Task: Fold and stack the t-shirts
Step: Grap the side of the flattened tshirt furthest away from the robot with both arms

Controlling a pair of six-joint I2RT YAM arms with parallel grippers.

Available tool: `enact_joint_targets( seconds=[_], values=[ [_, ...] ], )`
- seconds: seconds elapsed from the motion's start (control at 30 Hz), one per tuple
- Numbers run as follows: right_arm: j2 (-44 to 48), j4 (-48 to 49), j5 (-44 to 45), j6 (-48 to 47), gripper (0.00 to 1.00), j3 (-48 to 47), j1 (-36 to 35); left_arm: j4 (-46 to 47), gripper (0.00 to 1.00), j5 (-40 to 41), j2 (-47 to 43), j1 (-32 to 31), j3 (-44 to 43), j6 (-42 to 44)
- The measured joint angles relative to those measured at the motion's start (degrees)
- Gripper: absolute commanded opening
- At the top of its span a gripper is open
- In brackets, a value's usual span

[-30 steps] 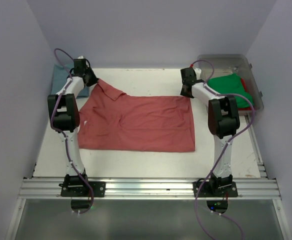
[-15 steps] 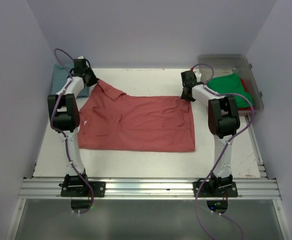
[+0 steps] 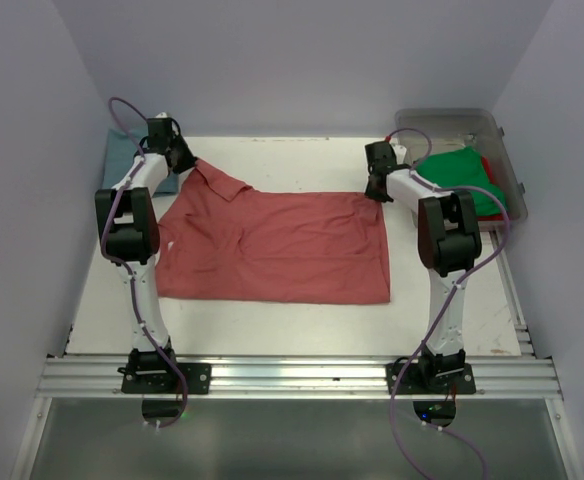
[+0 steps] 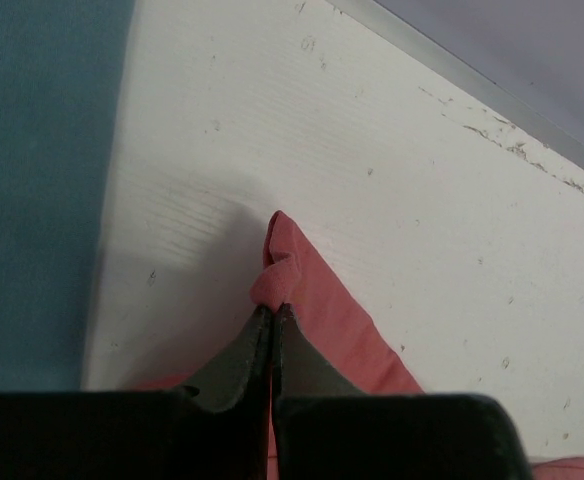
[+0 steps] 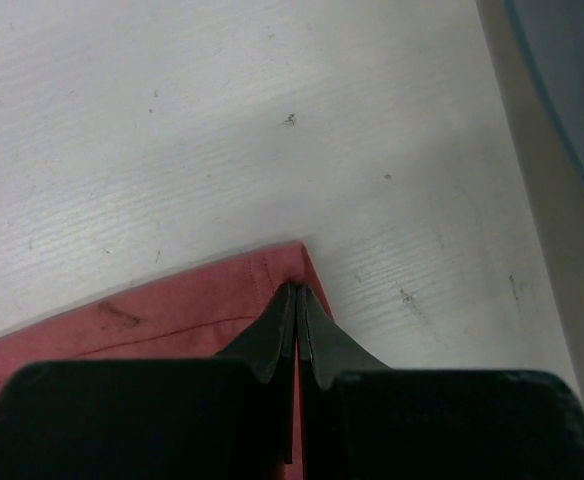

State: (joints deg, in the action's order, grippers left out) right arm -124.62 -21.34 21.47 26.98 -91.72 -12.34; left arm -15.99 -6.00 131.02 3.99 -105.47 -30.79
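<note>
A salmon-red t-shirt (image 3: pixel 272 245) lies spread flat on the white table (image 3: pixel 272 155). My left gripper (image 3: pixel 184 160) is at its far left corner, shut on a bunched pinch of the salmon cloth (image 4: pixel 307 295), its jaw tips (image 4: pixel 273 308) pressed together. My right gripper (image 3: pixel 375 192) is at the far right corner. It is shut, tips (image 5: pixel 297 288) together on the hem corner of the shirt (image 5: pixel 172 315). A teal-blue t-shirt (image 3: pixel 122 155) lies folded at the far left, also in the left wrist view (image 4: pixel 32 180). A green t-shirt (image 3: pixel 462 178) sits in the bin over a red one (image 3: pixel 489 167).
The clear plastic bin (image 3: pixel 450 122) stands at the back right, and its edge (image 5: pixel 572 90) shows in the right wrist view. Lavender walls close in the table on three sides. An aluminium rail (image 3: pixel 292 375) carries the arm bases along the near edge.
My right gripper has dropped onto the shirt's far right corner and gone from partly open to shut on it. The left gripper and shirt have not moved.
</note>
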Motion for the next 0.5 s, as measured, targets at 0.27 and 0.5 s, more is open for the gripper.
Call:
enact_joint_targets(
  seconds=[0.27,0.5],
  values=[
    [0.1,0.1,0.0,0.0,0.00,0.1,0.8,0.0,0.00,0.0,0.0,0.0,0.0,0.0],
    [0.2,0.3,-0.9,0.1,0.00,-1.1,2.6,0.0,0.00,0.0,0.0,0.0,0.0,0.0]
  ],
)
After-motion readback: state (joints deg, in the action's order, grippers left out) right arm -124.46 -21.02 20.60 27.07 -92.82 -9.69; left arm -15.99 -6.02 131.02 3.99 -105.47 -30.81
